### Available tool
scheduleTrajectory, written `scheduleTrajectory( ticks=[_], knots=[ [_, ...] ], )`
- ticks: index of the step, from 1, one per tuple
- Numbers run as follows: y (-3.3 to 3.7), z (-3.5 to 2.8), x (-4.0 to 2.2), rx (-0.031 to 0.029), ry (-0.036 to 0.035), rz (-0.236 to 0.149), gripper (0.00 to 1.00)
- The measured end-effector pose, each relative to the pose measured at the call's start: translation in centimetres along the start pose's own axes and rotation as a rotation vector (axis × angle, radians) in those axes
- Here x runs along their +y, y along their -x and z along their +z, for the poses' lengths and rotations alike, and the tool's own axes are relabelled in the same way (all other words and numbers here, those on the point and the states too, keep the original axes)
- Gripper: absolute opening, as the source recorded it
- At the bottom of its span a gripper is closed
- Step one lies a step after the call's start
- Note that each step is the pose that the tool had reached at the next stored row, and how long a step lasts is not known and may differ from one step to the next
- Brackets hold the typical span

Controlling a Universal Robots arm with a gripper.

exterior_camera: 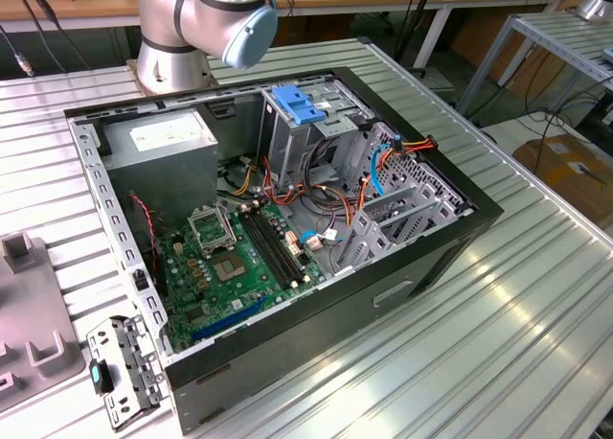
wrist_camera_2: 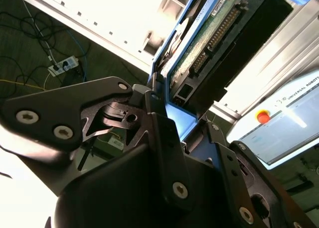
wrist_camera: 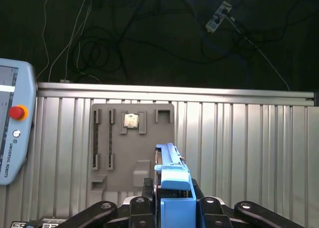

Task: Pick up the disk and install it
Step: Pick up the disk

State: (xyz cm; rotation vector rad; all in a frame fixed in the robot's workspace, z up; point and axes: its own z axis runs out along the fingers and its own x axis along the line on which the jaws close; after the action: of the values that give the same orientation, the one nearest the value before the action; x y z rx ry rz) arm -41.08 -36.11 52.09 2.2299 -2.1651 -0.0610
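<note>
**Claw**: black, two-fingered, closed on the disk. In both wrist views its fingers press the disk from either side.

**Disk**: held edge-on in the claw, with the blue end handle nearest the fingers and the blue rails running away from them. The second wrist view shows its green circuit-board face and a row of connector pins.

**Grey tray**: slotted and flat on the counter beyond the disk. A small square chip sits in one recess.

**Counter**: ribbed aluminium.

**Control pendant**: lies on the counter near the tray and has a red button.

**Floor**: dark, past the counter's far edge, with loose cables and a power strip.

Exterior view:

**Metal bracket**: lies on the counter at the near corner of the computer case.

**Computer case**: open, lying on its side.
- Motherboard: green.
- Grey power box: white label.
- Drive cage: topped by a blue plastic piece.

**Arm**: its base stands behind the case.
</note>
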Motion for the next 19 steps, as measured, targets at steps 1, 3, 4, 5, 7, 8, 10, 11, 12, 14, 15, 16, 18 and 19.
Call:
scheduleTrajectory(
  ticks=[1, 3, 4, 5, 7, 8, 10, 11, 12, 14, 15, 16, 18, 19],
  knots=[
    [-0.01, -0.01, -0.18, 0.0, 0.0001, 0.0, 0.37],
    [-0.01, -0.02, -0.45, 0.0, 0.0003, 0.0, 0.37],
    [-0.02, -0.03, -0.62, 0.0, 0.0004, 0.0, 0.37],
    [-0.02, -0.04, -0.79, 0.0, 0.0005, 0.0, 0.37],
    [-0.02, -0.04, -0.8, -0.0001, 0.0004, 0.0, 0.37],
    [-0.02, -0.04, -0.8, -0.0001, 0.0004, 0.0, 0.37],
    [-0.02, -0.04, -0.82, 0.0, 0.0005, 0.0, 0.37],
    [-0.02, -0.04, -0.82, 0.0, 0.0005, 0.0, 0.37],
    [-0.02, -0.05, -0.83, 0.0, 0.0005, 0.0, 0.37],
    [-0.02, -0.04, -0.83, 0.0, 0.0005, 0.0, 0.37],
    [-0.02, -0.04, -0.83, 0.0, 0.0005, 0.0, 0.37],
    [-0.02, -0.04, -0.83, 0.0, 0.0004, 0.0, 0.37],
    [-0.02, -0.04, -0.83, 0.0, 0.0005, 0.0, 0.37],
    [-0.02, -0.04, -0.84, 0.0, 0.0005, 0.0, 0.37]
  ],
)
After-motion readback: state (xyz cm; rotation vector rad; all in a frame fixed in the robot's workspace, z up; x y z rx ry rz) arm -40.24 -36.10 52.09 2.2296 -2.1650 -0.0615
